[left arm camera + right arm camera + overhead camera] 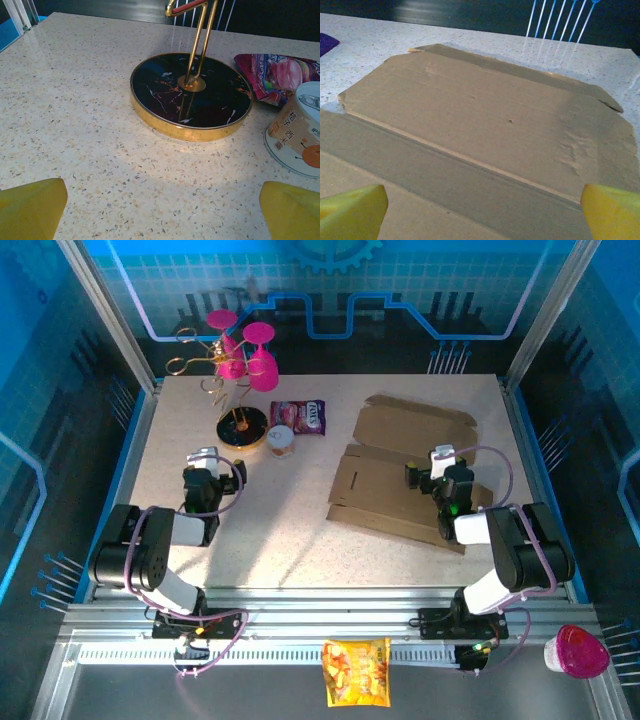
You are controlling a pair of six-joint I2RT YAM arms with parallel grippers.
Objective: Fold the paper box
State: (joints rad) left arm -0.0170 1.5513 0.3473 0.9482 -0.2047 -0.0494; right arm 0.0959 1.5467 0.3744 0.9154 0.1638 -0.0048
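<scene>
The paper box lies as a flat brown cardboard sheet with creased panels and flaps on the right half of the table. My right gripper hovers over its near right part, open, with nothing between the yellow fingertips; below them the wrist view shows the box's panels and a crease. My left gripper stands over bare tabletop on the left, well away from the box. It is open, and its yellow fingertips have nothing between them.
A black and gold round stand with pink glasses stands at the back left, also in the left wrist view as the stand. Beside it lie a purple snack packet and a small tub. An orange packet and a pink cup sit off the table's front.
</scene>
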